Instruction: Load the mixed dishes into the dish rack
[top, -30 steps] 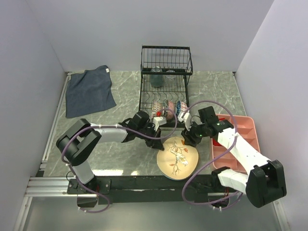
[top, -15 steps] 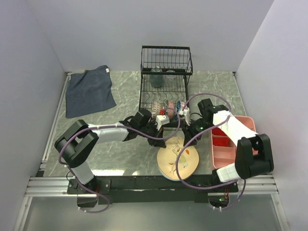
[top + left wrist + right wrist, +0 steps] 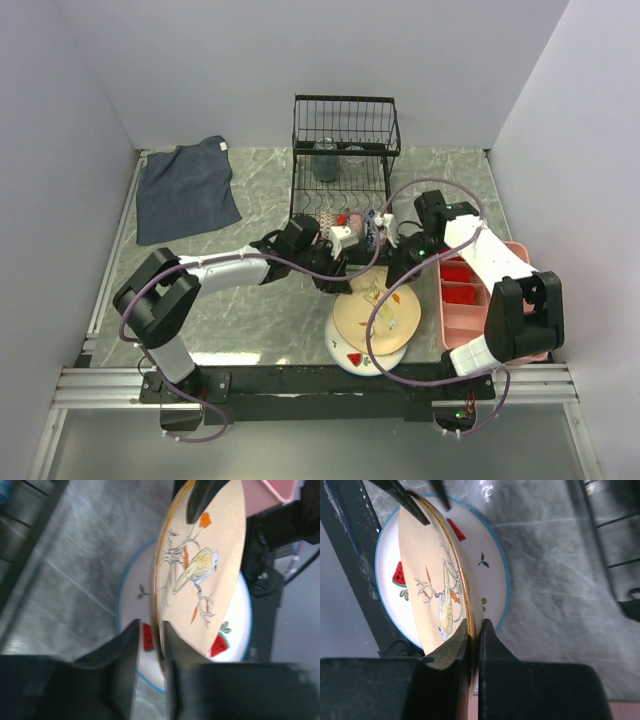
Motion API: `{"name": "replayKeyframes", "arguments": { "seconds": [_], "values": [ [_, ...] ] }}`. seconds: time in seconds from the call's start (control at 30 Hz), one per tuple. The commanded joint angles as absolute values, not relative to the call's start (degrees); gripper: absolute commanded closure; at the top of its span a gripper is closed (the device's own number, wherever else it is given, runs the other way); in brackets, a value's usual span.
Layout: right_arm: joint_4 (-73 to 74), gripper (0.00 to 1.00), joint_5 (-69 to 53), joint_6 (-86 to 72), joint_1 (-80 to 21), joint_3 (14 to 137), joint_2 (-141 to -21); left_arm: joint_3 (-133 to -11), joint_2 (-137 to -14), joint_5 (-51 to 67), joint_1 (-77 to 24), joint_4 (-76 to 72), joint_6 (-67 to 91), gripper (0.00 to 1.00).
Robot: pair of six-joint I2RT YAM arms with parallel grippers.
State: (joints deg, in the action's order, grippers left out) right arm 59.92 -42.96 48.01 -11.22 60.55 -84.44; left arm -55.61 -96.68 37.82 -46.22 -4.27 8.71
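Peach plate (image 3: 205,565) first: you are at the hand-over stage of loading it. It stands tipped up on edge between the two arms, just above a white plate (image 3: 490,575) painted with watermelon slices. That puts it in front of the dish rack (image 3: 345,130), not yet in it.

Your right gripper (image 3: 474,625) pinches the plate's rim tight, both fingers pressed flat against it. Your left gripper (image 3: 150,630) straddles the opposite rim with its jaws a little apart. A gap shows between one finger and the plate, so I judge it is not bearing the load.

Next, I'd say, draw the left arm clear without knocking the rim. Then carry the plate upright on the right arm alone to a free slot in the rack's base, beside the small bowls (image 3: 350,225).

The plate is glossy peach with an amber rim, showing a yellow bird on a bare branch with orange flowers. A thin edge grip on it may slip.
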Motion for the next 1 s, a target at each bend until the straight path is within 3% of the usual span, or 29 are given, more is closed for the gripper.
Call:
{"name": "replayKeyframes", "arguments": {
  "seconds": [0.0,0.13,0.3,0.43,0.63,0.77,0.97],
  "values": [
    [70.55,1.00,-47.64,50.18,-12.04,68.19,-82.27,-61.07,-94.05,32.35,-44.04,-0.28,2.73,0.62],
    [75.14,1.00,-47.46,49.49,-12.04,75.31,-80.25,-63.63,-87.74,30.50,-38.43,7.27,-4.20,0.47],
    [77.61,1.00,-47.55,45.80,-12.30,84.45,-78.05,-64.51,-80.26,29.19,-33.23,12.83,-10.89,0.37],
    [73.93,1.00,-46.41,39.92,-12.66,89.20,-76.38,-60.82,-73.49,25.50,-28.49,7.74,-7.67,0.25],
    [55.39,1.00,-35.35,13.15,-13.27,98.93,-76.64,-60.29,-71.37,5.30,-22.86,0.45,2.09,0.17],
    [46.95,1.00,-29.98,5.99,-14.15,109.32,-81.20,-60.55,-71.63,-3.24,-22.59,-2.99,0.62,0.15],
    [20.51,1.00,-6.54,0.79,-19.59,102.93,-76.74,-57.58,-71.19,-6.23,-22.41,-5.53,1.49,0.14]
  ]
}}
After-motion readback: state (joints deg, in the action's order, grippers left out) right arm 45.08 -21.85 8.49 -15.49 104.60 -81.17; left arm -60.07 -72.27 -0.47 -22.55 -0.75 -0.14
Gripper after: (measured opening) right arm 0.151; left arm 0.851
